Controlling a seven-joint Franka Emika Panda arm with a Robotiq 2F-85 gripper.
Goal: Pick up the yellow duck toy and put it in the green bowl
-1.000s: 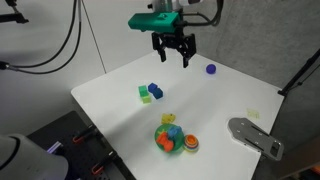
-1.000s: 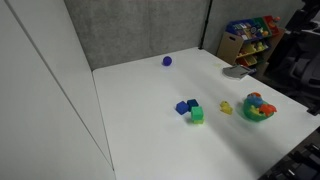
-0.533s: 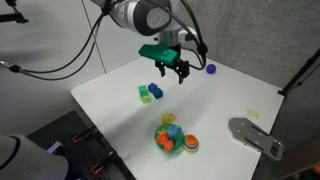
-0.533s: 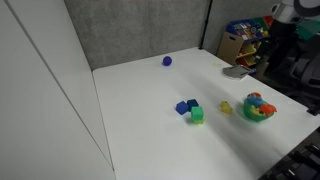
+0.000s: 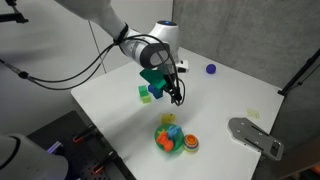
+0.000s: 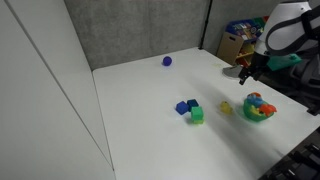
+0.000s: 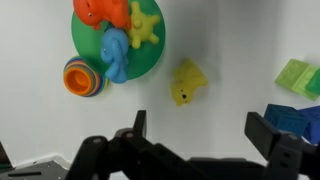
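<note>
The yellow duck toy [image 7: 186, 82] lies on the white table, just beside the green bowl [image 7: 82, 40]. In both exterior views the duck [image 5: 168, 118] [image 6: 226, 107] sits next to the bowl [image 5: 158, 139] [image 6: 256, 117]. The bowl holds an orange, a blue and a yellow toy. My gripper [image 7: 200, 130] is open and empty. It hangs above the table a little short of the duck, with the duck ahead of the gap between the fingers. It shows in both exterior views [image 5: 173, 93] [image 6: 245, 72].
A green block [image 5: 145, 95] [image 7: 296, 75] and a blue block [image 6: 182, 106] [image 7: 290, 115] lie close beside the gripper. A striped ring toy [image 7: 82, 77] touches the bowl. A purple ball [image 5: 211, 69] lies far back. A grey object [image 5: 255, 135] sits at the table edge.
The gripper has come down closer to the duck, but is still well above the table. It stays open. The toys have not moved.
</note>
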